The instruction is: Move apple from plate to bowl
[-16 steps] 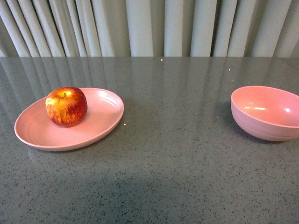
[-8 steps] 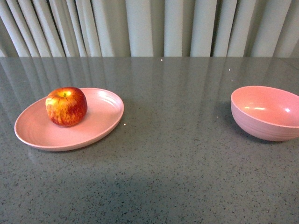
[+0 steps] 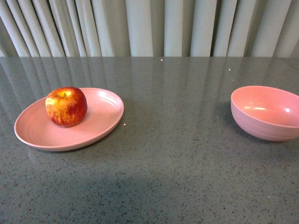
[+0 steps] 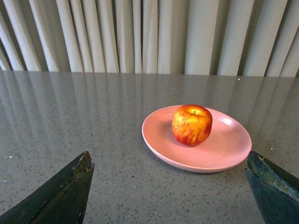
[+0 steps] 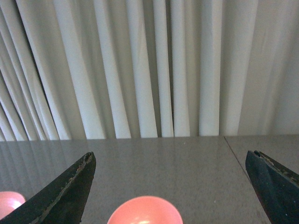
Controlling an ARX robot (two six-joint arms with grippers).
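A red apple (image 3: 66, 106) with yellow streaks rests on the shallow pink plate (image 3: 100, 122) at the left of the grey table. At the right stands the deep pink bowl (image 3: 266, 112), with nothing inside. Neither arm shows in the front view. In the left wrist view the apple (image 4: 192, 124) and plate (image 4: 229, 149) lie ahead of my open left gripper (image 4: 170, 186), well apart from its dark fingers (image 4: 70, 189). My right gripper (image 5: 170, 186) is open too, with the bowl (image 5: 145, 211) low between its spread fingers (image 5: 273, 184) and the plate's edge (image 5: 8, 203) at the side.
The speckled grey tabletop (image 3: 177, 154) runs back to a pale pleated curtain (image 3: 149, 28). Bare table lies between plate and bowl. A seam in the tabletop (image 5: 233, 149) shows in the right wrist view.
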